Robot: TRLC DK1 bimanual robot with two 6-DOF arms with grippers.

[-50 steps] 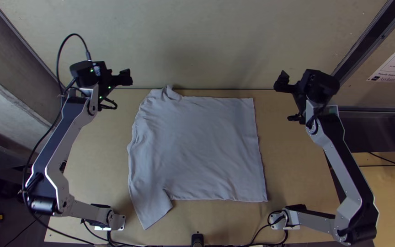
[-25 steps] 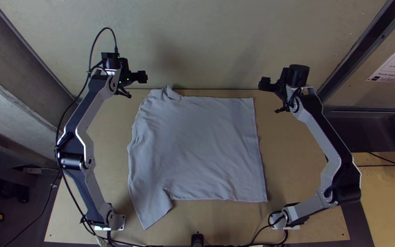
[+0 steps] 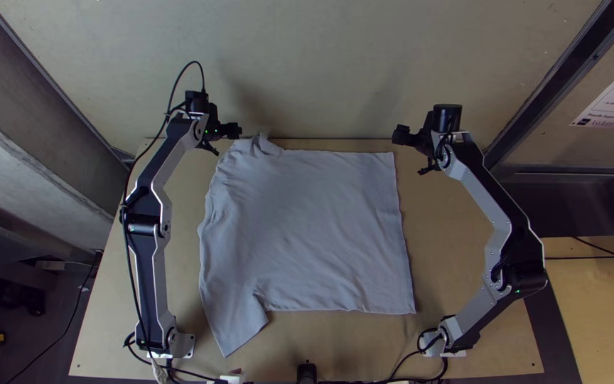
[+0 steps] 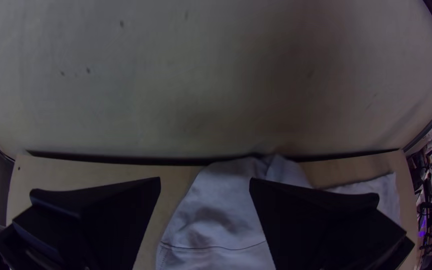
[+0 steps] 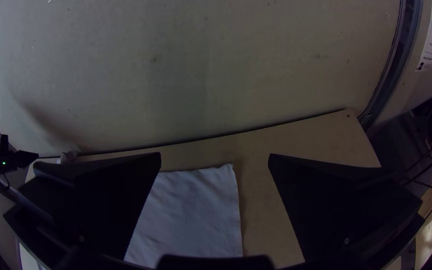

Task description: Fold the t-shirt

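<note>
1. the shirt [image 3: 314,227] lies spread out on the wooden table [image 3: 438,235].
2. one sleeve [image 3: 234,326] sticks out from the shirt's near left corner. by its far left corner the cloth is bunched up, maybe the other sleeve, but it is hard to tell.
3. the left gripper [image 3: 239,131] is up near the shirt's far left corner. its fingers are wide apart.
4. the right gripper [image 3: 396,135] is up near the shirt's far right corner. its fingers are wide apart too.
</note>
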